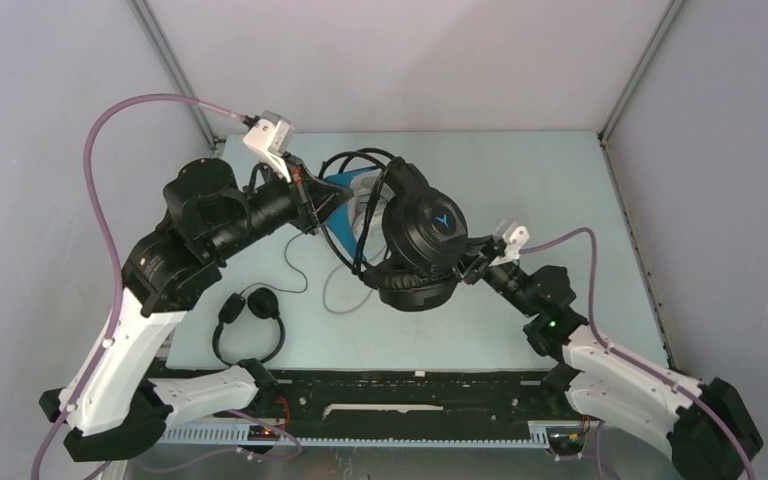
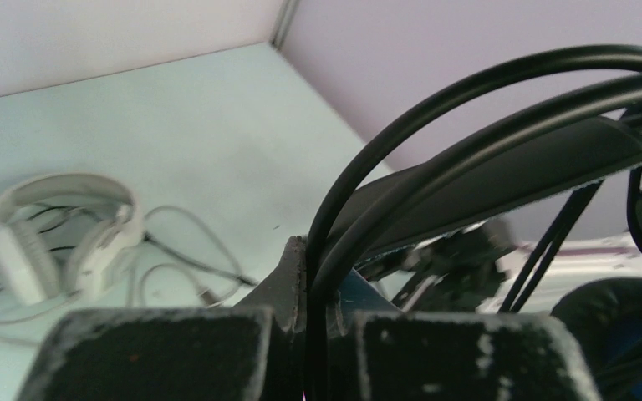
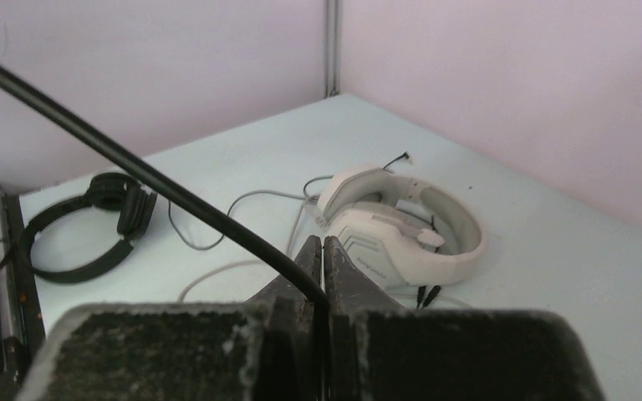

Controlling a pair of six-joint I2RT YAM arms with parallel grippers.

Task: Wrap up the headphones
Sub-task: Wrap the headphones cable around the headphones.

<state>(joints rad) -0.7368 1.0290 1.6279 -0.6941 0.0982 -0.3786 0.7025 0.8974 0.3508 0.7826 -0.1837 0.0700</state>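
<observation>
top view: the bulky black headphones (image 1: 422, 235) hang above the middle of the table (image 1: 560, 180), held up between the left gripper (image 1: 345, 212) and the right gripper (image 1: 474, 262). loops of cable (image 1: 358, 157) lie on the left side.

left wrist: jaws pinched on the two thin bars of the headband. the headband runs right and away from them.

right wrist: jaws clamped on one strand, which rises to the left. the white headphones (image 3: 401, 225) lie beyond on the table.

judgement: the right arm is better placed to wind.

Bulky black headphones (image 1: 422, 235) aloft, white pair (image 3: 384, 242), slim pair (image 1: 258, 303) lying flat
</observation>
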